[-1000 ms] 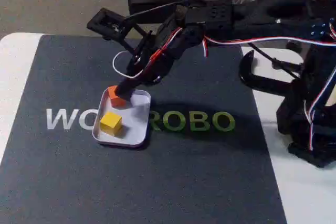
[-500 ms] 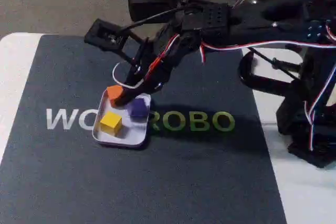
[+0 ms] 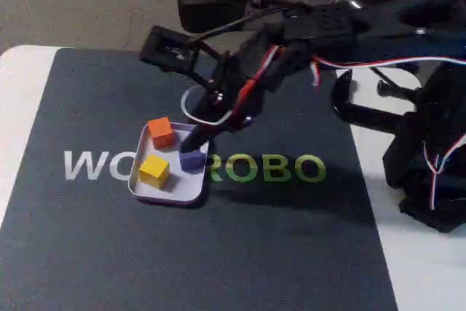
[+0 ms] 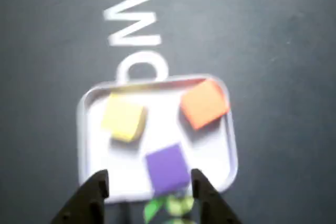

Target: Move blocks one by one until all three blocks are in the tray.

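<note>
While all three blocks already sit inside the tray [image 4: 231,145], what matters for our next move is how the hand [image 4: 149,182] stands to the purple block [image 4: 167,168]. In the wrist view our two dark fingers are spread apart, one to each side of that block and clear of it, holding nothing. The purple block lies straight ahead of the hand, near the tray's closest rim; the yellow block [image 4: 124,118] is farther on to the left, and the orange block [image 4: 204,103] farther on to the right, close to the far rim.

From the fixed view, the hand [image 3: 195,138] hangs just above the tray [image 3: 171,192] at its right-hand side, over the purple block [image 3: 191,159], with the orange block [image 3: 161,132] at the far left corner and the yellow block [image 3: 153,170] toward the near left. The tray rests on the dark mat [image 3: 218,253] that covers the bench [image 3: 18,100].

We judge the task done. Since the fingers straddle the purple block, we would pull the hand straight up and back, not sideways, so neither finger knocks it or catches the rim.
</note>
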Tool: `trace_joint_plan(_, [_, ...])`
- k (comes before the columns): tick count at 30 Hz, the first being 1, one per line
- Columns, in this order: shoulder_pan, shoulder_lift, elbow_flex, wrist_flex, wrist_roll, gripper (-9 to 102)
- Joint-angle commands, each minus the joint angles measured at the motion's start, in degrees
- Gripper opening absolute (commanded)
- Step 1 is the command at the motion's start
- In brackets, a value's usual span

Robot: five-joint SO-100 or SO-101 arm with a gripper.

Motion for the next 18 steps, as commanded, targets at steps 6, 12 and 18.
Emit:
trace_joint_plan(6, [-4.2, 12.7, 12.8, -0.6, -5.7, 17])
trace_joint_plan(12, [-6.6, 22.1, 23.0, -0.8, -7.5, 17])
trace_joint_plan(18, [-9.6, 37.1, 34.5, -0.8, -7.1, 17])
